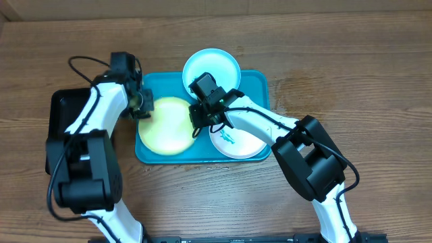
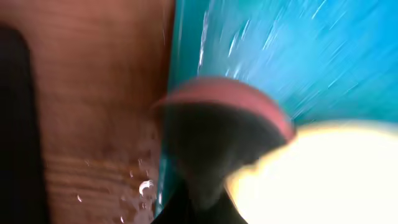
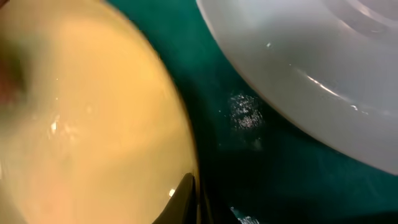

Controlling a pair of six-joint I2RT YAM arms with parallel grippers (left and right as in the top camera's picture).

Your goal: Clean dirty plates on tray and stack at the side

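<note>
Risks tipping the yellow-green plate [image 1: 164,125] off the tray [image 1: 260,84] through uneven rim pressure from the clenched left end effector [image 1: 143,105] and clenched right end effector [image 1: 200,121].

Lying flat in teal tray [image 1: 258,84]: yellow-green plate [image 1: 165,128] left, white plate [image 1: 247,144] with blue-green smear right, light blue plate [image 1: 219,63] overhanging far rim.

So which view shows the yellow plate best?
Overhead: nearly the whole yellow plate shows, lying on the tray. Left wrist gives only a blown-out edge, right wrist a close-up part.
</note>
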